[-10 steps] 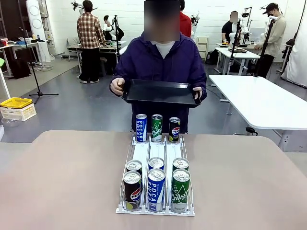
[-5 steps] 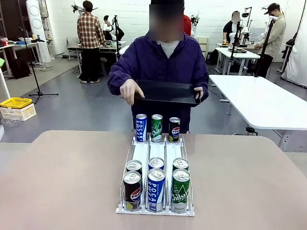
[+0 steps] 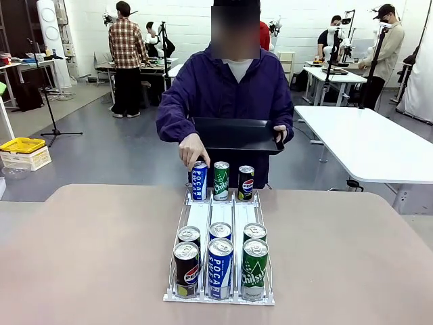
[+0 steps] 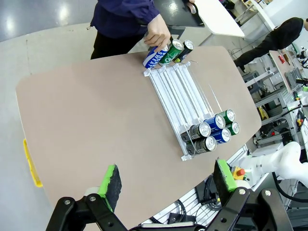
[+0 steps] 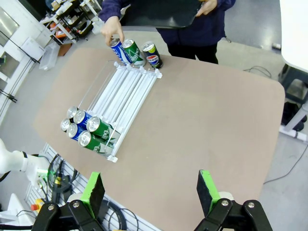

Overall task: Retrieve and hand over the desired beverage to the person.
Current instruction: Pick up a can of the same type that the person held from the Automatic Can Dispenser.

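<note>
The person (image 3: pixel 223 88) in a purple jacket stands at the far side of the table, one hand holding a black tray (image 3: pixel 237 134). The other hand (image 3: pixel 191 150) rests on top of a blue can (image 3: pixel 198 181) at the far end of a white three-lane rack (image 3: pixel 200 217). Beside the blue can stand a green can (image 3: pixel 220 180) and a Pepsi can (image 3: pixel 245 183). Several more cans (image 3: pixel 220 268) crowd the rack's near end. My left gripper (image 4: pixel 167 179) hangs open high above the table's near edge, with nothing between its green pads. Likewise open and empty is my right gripper (image 5: pixel 150 187).
The brown table (image 3: pixel 88 257) is bare on both sides of the rack. Behind the person there is a white table (image 3: pixel 372 142) at the right, a yellow crate (image 3: pixel 22 145) on the floor at the left, and other people farther off.
The person's hand let go of the tray's left side and came down onto the blue can at the rack's far end. The tray is now held by one hand.
</note>
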You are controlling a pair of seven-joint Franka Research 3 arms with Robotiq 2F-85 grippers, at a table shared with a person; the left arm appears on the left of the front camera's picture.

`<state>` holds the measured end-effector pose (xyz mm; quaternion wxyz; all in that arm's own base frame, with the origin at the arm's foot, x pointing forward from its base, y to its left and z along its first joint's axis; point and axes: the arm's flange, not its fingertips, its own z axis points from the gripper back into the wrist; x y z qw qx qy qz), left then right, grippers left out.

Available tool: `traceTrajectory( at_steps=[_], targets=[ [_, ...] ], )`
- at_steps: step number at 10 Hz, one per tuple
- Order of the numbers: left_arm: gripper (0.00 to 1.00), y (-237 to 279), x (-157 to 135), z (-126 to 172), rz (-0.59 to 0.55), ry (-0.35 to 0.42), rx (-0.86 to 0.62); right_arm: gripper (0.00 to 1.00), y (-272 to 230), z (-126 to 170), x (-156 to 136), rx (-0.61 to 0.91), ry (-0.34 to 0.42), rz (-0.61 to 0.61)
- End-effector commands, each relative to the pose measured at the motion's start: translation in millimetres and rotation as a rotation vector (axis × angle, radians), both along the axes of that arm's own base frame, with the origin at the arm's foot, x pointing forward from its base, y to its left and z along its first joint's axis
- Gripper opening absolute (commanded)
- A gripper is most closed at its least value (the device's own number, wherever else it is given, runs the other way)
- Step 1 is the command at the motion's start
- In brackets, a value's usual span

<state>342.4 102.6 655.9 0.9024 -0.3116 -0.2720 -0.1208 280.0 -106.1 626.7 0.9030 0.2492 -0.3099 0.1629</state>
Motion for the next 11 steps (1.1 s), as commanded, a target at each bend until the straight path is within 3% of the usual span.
traceTrajectory(
  at_steps=[1, 11],
  targets=[
    [1.0, 1.7, 0.5, 0.5, -0.019, -0.011, -0.006, 1.0, 0.7, -0.1, 3.0, 0.02, -0.007, 0.021],
    [1.0, 1.7, 0.5, 0.5, -0.019, -0.011, -0.006, 1.0, 0.7, -0.1, 3.0, 0.02, -0.007, 0.021]
  ],
)
